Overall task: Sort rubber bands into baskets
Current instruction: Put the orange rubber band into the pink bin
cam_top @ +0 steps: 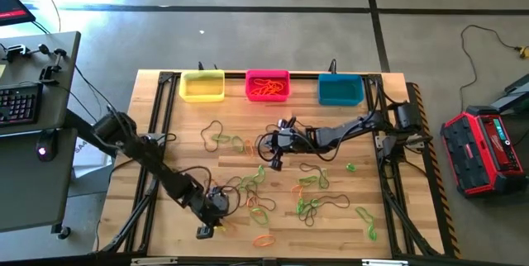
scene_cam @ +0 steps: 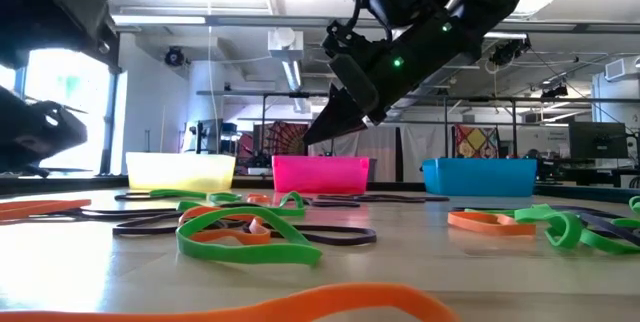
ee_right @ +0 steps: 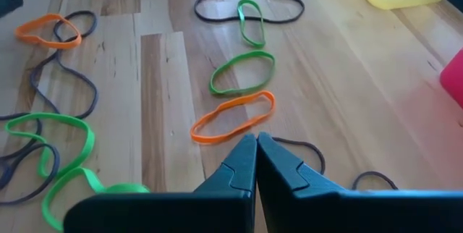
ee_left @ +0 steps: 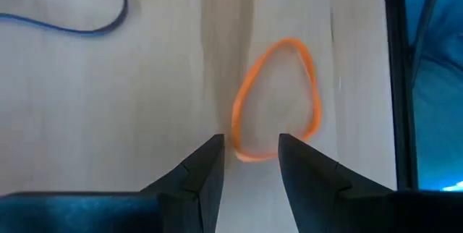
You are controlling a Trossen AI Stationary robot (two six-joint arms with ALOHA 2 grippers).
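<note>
**Left fingers spread over an orange band; right fingers pressed together above mid-table**

Near the front edge of the pale wooden slatted table [cam_top: 182, 134], the left gripper [ee_left: 249, 162] points down with its two dark fingers spread apart, nothing between them. A thin orange rubber loop [ee_left: 278, 99] lies flat on the wood just beyond the fingertips, one end reaching the gap.

Further in, green, orange and dark rubber bands [cam_top: 310, 206] lie scattered loosely over the middle of the table. The right gripper [ee_right: 256, 142] hangs above them near the centre, clear of the surface, its fingers pressed together and empty. Just ahead of its tips lies a flat orange band [ee_right: 233, 117], then a green one [ee_right: 242, 72].

Along the far edge stand three small rectangular plastic bins: the yellow basket [cam_top: 202, 95], the pink-magenta basket [cam_top: 268, 74] holding orange bands, and the teal-blue basket [cam_top: 340, 91].
</note>
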